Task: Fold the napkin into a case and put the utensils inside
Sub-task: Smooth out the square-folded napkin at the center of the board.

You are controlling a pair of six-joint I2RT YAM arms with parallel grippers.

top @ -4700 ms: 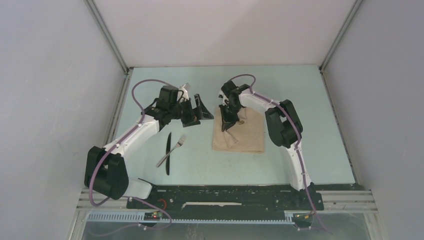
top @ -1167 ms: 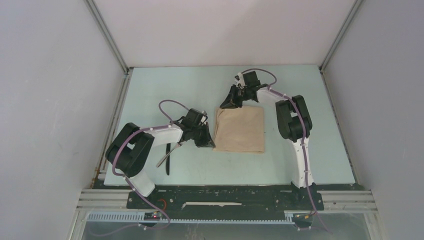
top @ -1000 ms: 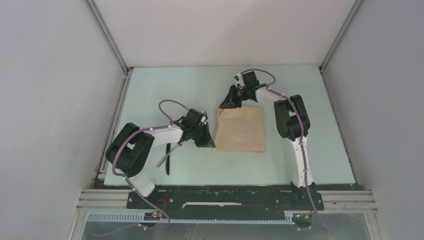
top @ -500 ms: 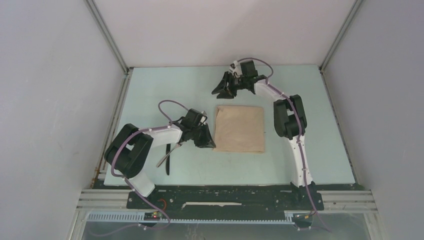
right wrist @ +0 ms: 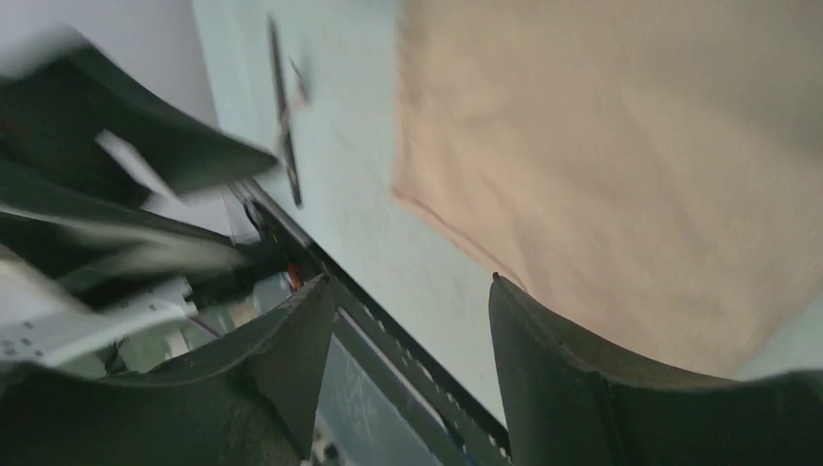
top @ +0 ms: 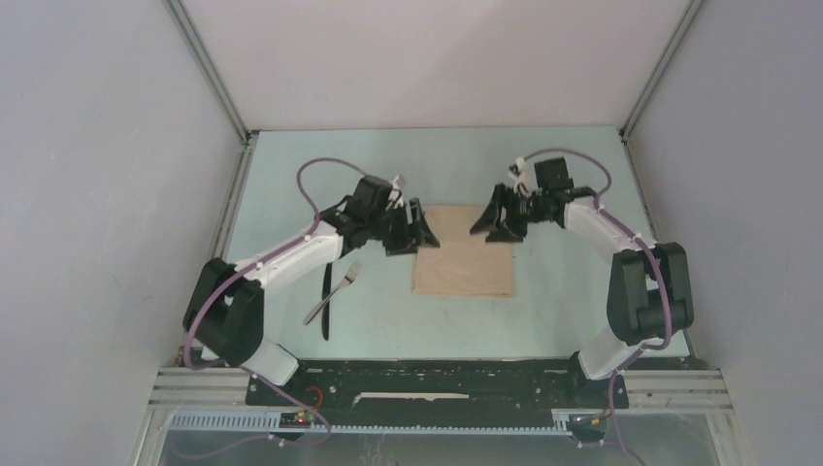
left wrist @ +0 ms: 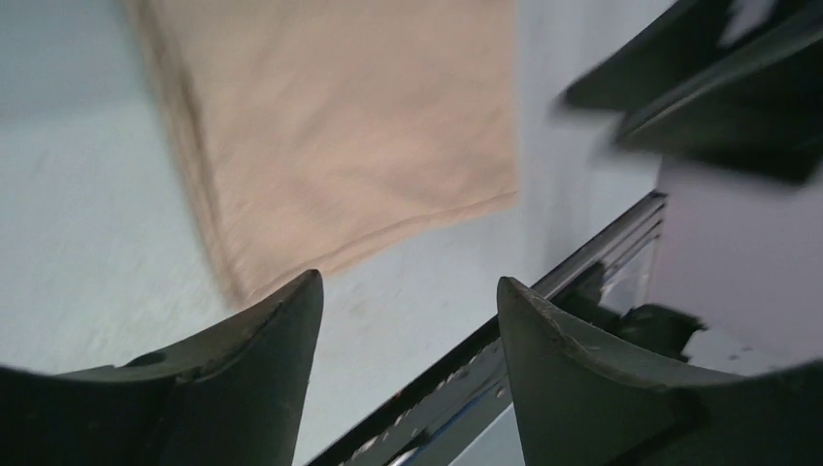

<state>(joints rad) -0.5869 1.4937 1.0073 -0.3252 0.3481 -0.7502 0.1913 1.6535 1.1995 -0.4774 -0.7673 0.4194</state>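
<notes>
The beige napkin (top: 464,262) lies flat in a folded rectangle at the middle of the table. My left gripper (top: 417,233) hovers over its far left corner, open and holding nothing. Over the far right corner, my right gripper (top: 495,225) is also open and empty. The black knife (top: 326,303) and the silver fork (top: 335,291) lie crossed on the table to the napkin's left. In the left wrist view the napkin (left wrist: 340,126) lies beyond the spread jaws of the gripper (left wrist: 408,291). The right wrist view shows the napkin (right wrist: 621,146), the knife (right wrist: 283,116) and the open gripper (right wrist: 412,286).
The pale green table (top: 535,138) is walled by grey panels at the left, right and back. A black mounting rail (top: 437,374) runs along the near edge. The right arm (left wrist: 718,87) fills the left wrist view's upper right corner.
Both grippers have opened. The left one rose from the napkin's near left edge to its far left corner. The right one swung from the far side to the far right corner.
</notes>
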